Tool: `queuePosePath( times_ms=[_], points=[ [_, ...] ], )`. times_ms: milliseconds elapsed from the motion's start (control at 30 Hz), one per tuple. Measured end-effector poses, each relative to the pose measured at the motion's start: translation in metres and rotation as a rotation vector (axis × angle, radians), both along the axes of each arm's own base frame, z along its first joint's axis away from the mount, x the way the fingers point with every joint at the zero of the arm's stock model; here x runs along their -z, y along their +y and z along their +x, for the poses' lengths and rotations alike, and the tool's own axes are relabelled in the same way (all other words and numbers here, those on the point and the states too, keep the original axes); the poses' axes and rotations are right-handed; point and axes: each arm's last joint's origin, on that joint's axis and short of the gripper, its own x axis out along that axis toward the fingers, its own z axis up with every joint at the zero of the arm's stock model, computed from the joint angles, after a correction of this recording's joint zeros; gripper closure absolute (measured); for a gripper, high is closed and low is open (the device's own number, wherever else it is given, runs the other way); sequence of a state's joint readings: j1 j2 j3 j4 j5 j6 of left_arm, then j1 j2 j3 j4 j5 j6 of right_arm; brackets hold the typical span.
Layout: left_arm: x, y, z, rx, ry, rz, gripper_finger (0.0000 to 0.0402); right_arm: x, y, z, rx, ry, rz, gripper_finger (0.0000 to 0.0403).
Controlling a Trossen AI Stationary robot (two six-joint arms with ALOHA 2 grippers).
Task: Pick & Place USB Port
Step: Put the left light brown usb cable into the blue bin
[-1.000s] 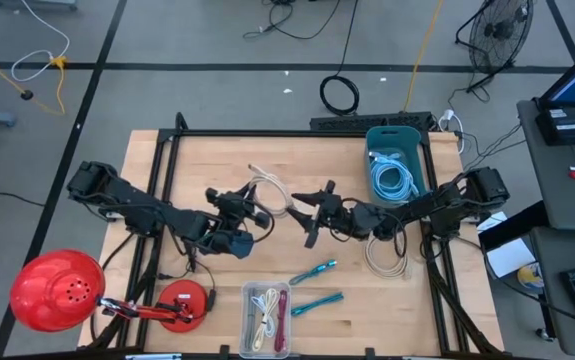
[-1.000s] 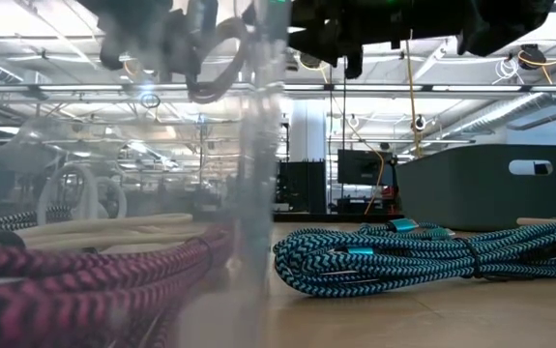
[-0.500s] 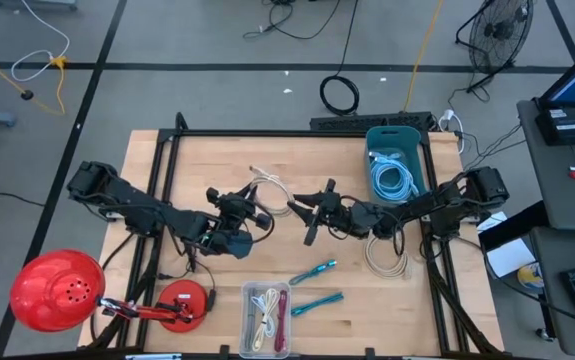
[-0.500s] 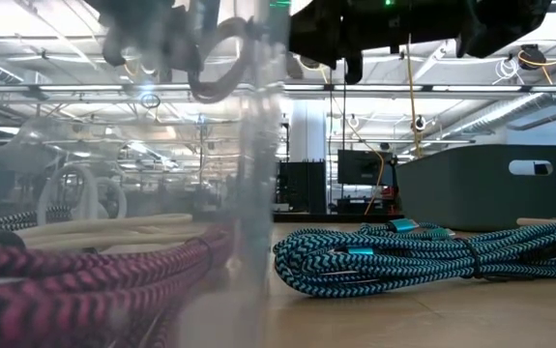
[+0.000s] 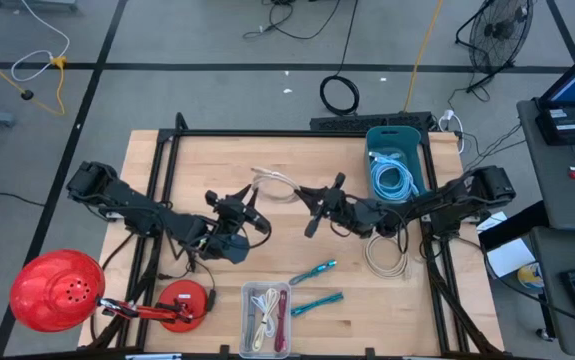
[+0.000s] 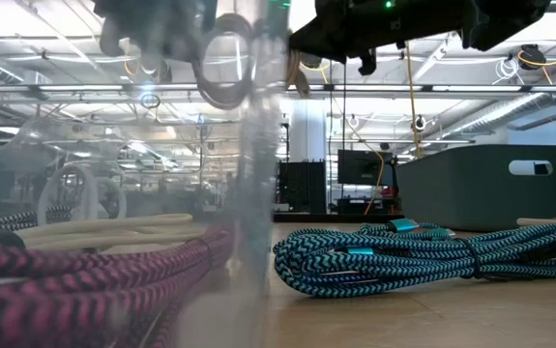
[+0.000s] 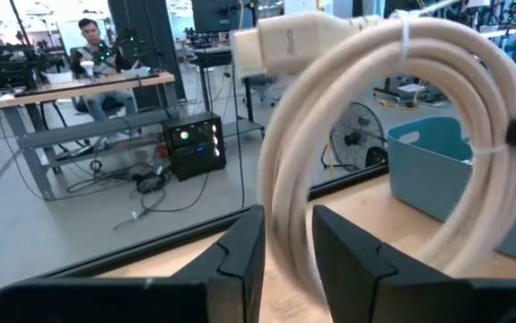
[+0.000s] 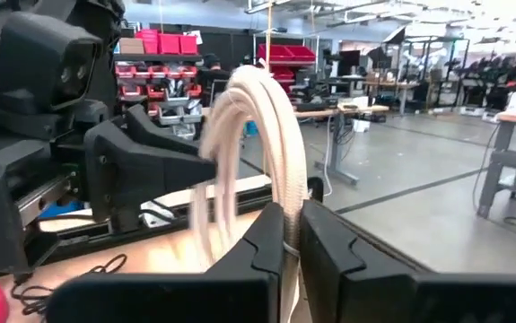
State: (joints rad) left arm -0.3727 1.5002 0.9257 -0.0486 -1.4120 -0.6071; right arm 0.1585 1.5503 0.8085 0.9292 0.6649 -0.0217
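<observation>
Now our right gripper (image 8: 292, 235) has snapped shut on the cream cable coil (image 8: 256, 148), where a second ago its fingers stood wide apart beside it. Our left gripper (image 7: 286, 235), which had been clamped on the same coil, has begun to ease apart: in its wrist view the fingers stand a little way off either side of the cable (image 7: 374, 117) and no longer pinch it. We read this as a hand-over in mid-air, with the coil passing to the right arm.

From above, the coil (image 5: 275, 185) hangs over the middle of the table (image 5: 207, 160), between the two grippers, which face each other closely. We judge the next stage is carrying it toward the blue bin (image 5: 374, 140) at the far right, which already holds a blue cable (image 5: 394, 177).
</observation>
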Motion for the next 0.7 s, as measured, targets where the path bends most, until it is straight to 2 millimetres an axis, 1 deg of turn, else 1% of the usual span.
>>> queuePosePath(
  times_ms=[100,267,400,500,600,633,700],
  points=[
    [0.0,-0.001,-0.001,-0.01,-0.003,0.01,0.0303,-0.008,-0.002,-0.005,0.042,-0.008,-0.022,0.0393],
    [0.0,-0.001,-0.001,-0.015,0.0,0.015,0.0319,-0.024,0.0,-0.018,0.154,0.013,-0.097,0.0394],
    [0.0,-0.001,-0.001,-0.013,0.017,0.024,0.0335,-0.045,0.006,-0.038,0.361,0.075,-0.16,0.0394],
    [0.0,-0.002,-0.001,-0.007,0.02,0.025,0.0348,-0.058,0.008,-0.056,0.561,0.194,-0.199,0.0394],
    [0.0,-0.003,-0.001,-0.008,0.02,0.027,0.0362,-0.067,0.007,-0.07,0.721,0.344,-0.222,0.0394],
    [0.0,-0.003,-0.001,-0.008,0.022,0.028,0.0366,-0.068,0.006,-0.073,0.747,0.386,-0.233,0.0394],
    [0.0,-0.002,-0.001,-0.008,0.03,0.033,0.0376,-0.068,0.004,-0.083,0.755,0.412,-0.243,0.0394]
  ],
)
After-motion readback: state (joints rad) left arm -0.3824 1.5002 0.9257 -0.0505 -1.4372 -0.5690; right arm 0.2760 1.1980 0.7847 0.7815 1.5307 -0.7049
